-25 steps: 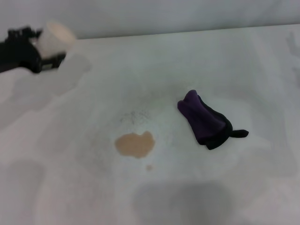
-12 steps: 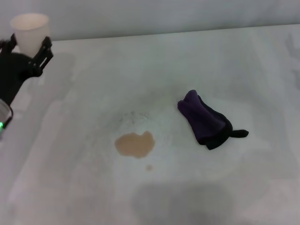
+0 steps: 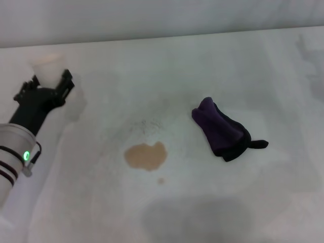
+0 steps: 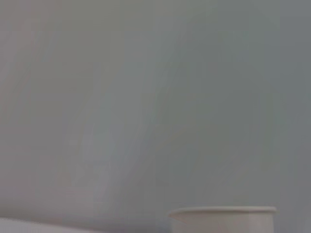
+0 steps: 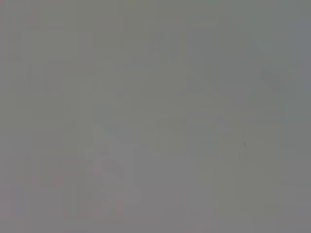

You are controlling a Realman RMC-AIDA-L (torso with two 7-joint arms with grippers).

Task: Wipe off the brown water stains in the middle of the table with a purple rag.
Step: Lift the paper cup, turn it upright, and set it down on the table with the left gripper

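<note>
- Gripping a pale paper cup (image 3: 49, 72) between its black jaws, the left gripper (image 3: 48, 83) sat at the far left of the broad matte white table (image 3: 177, 66).
- Well apart from those jaws, toward the middle, lay the flat tan-brown water stains (image 3: 146, 156).
- Farther from them rested the bunched dark purple rag (image 3: 223, 129), untouched.
- The right gripper was out of sight.
</note>
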